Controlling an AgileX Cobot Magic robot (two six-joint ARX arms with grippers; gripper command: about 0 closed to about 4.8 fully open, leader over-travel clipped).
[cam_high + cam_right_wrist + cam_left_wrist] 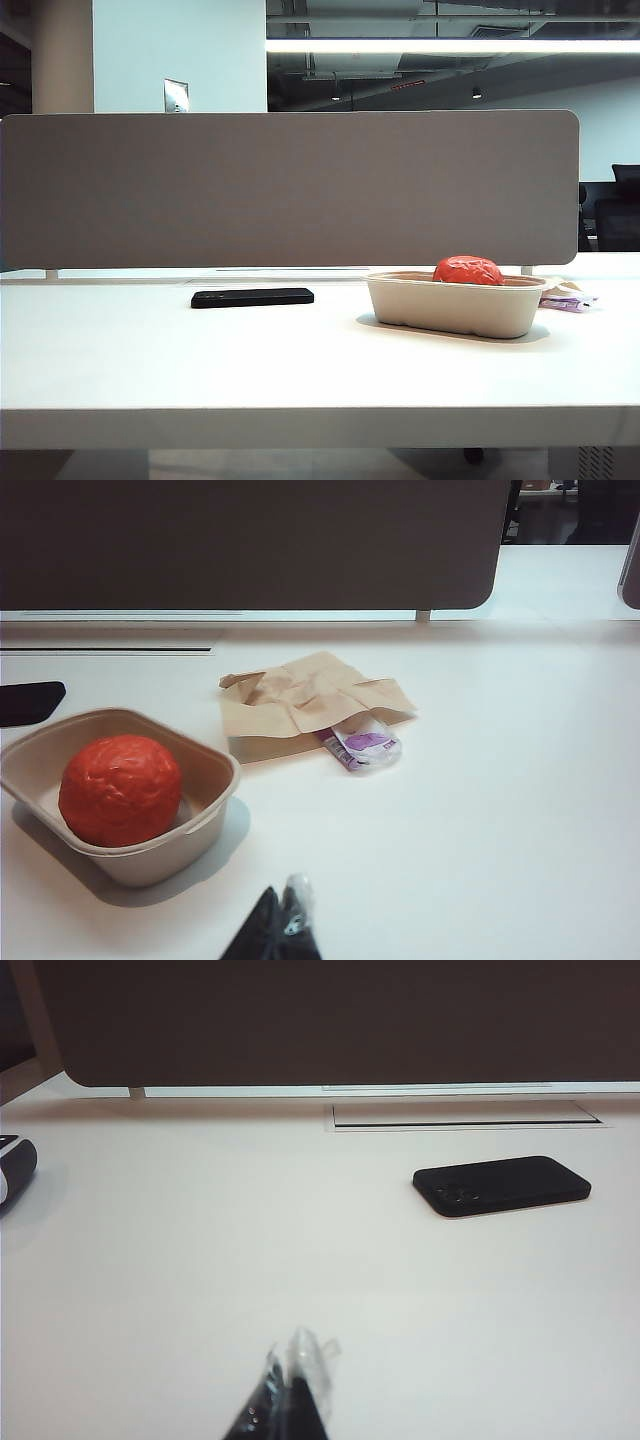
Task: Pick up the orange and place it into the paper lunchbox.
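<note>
- The orange [120, 788] is showing a crinkled, slightly glossy skin inside the paper lunchbox [205, 825].
- The paper lunchbox is looking like matt beige moulded pulp.
- The phone [501, 1185], well apart from the lunchbox, is appearing matt black and smooth.
- The brown paper bag [305, 702] beside the lunchbox is lying creased and matt.
- The table [250, 360] is reading smooth, white, faintly sheened.

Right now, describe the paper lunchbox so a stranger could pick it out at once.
On the white table, before the grey divider panel, look right of the flat black phone. The paper lunchbox is the shallow beige pulp tray with rounded corners. Unlike the crumpled brown paper bag beside it, it holds the red-orange orange.
</note>
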